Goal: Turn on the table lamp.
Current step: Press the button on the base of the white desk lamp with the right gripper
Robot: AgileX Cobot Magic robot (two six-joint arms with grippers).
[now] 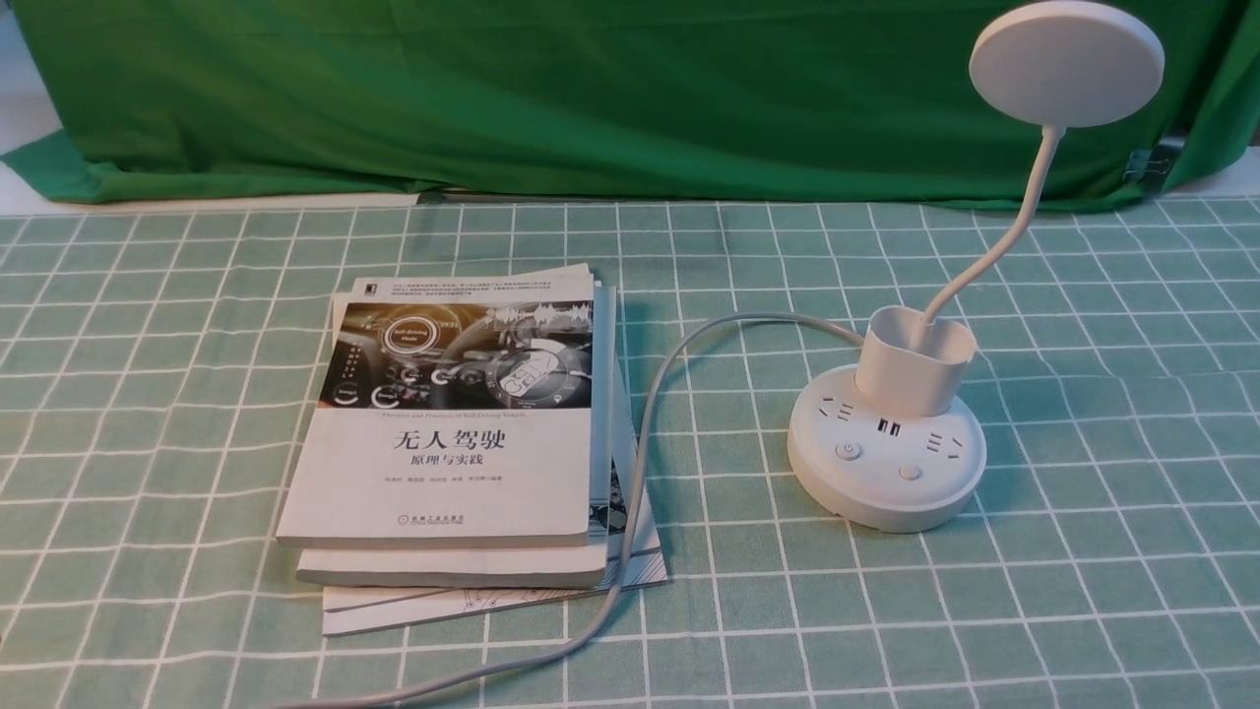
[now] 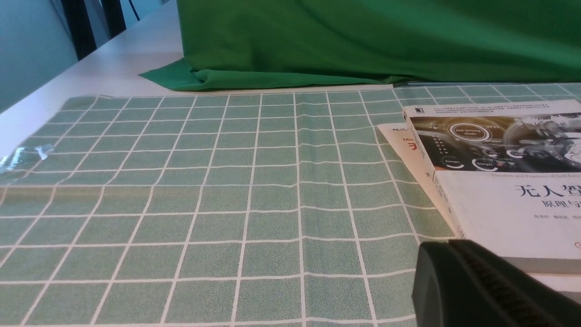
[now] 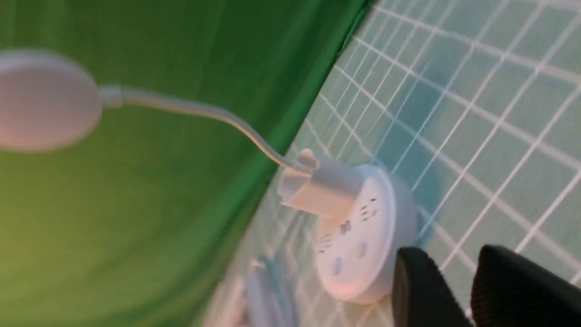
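Reaching with the right claw [image 3: 447, 256], parted and gripping nothing, should work best if it first closes into one blunt tip, then presses straight down on the power-marked button [image 1: 849, 451]; the left claw [image 2: 449, 247] is clenched, empty; the table lamp [image 1: 901, 468] stands at right, books [image 1: 453, 473] to its left, on checked cloth [image 1: 748, 611]; a green curtain [image 1: 591, 98] hangs at the far side.
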